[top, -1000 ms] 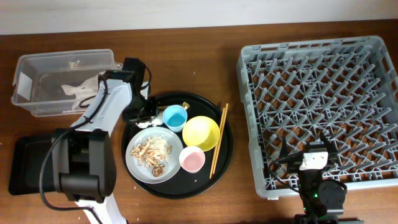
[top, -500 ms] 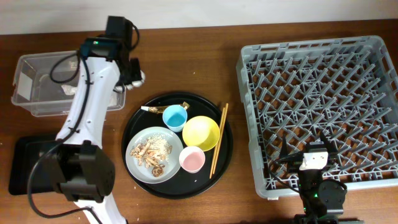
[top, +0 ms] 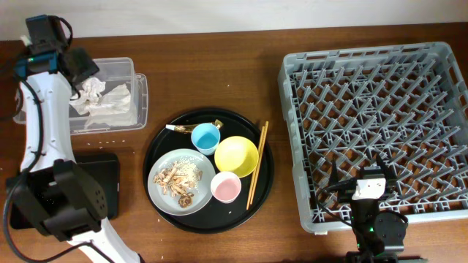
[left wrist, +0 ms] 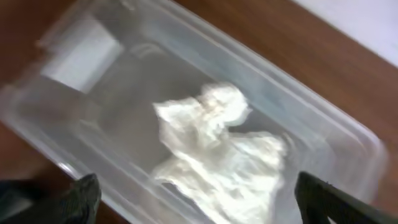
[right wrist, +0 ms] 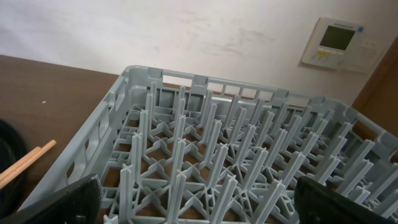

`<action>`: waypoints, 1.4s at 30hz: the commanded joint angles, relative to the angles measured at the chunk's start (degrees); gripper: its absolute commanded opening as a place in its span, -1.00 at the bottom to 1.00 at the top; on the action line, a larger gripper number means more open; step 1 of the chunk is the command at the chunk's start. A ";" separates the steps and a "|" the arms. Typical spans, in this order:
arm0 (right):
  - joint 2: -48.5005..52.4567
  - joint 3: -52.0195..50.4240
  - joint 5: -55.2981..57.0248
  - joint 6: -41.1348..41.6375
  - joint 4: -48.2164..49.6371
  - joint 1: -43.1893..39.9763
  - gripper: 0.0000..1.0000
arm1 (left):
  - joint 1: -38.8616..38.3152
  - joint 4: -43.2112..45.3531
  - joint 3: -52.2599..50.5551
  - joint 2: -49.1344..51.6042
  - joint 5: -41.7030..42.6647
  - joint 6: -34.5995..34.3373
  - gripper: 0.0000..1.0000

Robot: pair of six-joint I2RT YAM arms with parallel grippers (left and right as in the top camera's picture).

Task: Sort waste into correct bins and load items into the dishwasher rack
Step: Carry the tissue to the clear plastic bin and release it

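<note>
My left gripper hangs open over the clear tub at the far left. Crumpled white napkins lie loose inside it. In the left wrist view the napkins rest on the tub's floor below my spread fingertips. The round black tray holds a blue cup, a yellow bowl, a pink cup and a plate with food scraps. A gold utensil lies behind the blue cup. My right gripper stands open at the dishwasher rack's near edge, with the pegs in front of it.
Wooden chopsticks lie along the round tray's right side, and their ends show in the right wrist view. The shallow black bin sits at the front left, partly hidden by the left arm's base. The gold utensil's pale end lies at the tray's back left.
My left gripper rose from the round tray shut on a napkin, swung left to the clear tub and opened; the napkin now lies in the tub. The right arm has not moved.
</note>
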 commanded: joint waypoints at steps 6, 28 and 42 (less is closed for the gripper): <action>-0.39 -0.42 0.46 0.26 -0.20 -0.42 0.97 | -1.99 -12.46 0.70 0.61 25.18 -0.28 0.97; -0.39 -0.42 0.46 0.26 -0.20 -0.42 0.97 | -24.92 -3.61 -20.59 2.01 14.32 -49.27 0.52; -0.39 -0.42 0.46 0.26 -0.20 -0.42 0.97 | -24.92 0.44 -21.68 6.16 8.24 -50.07 -0.46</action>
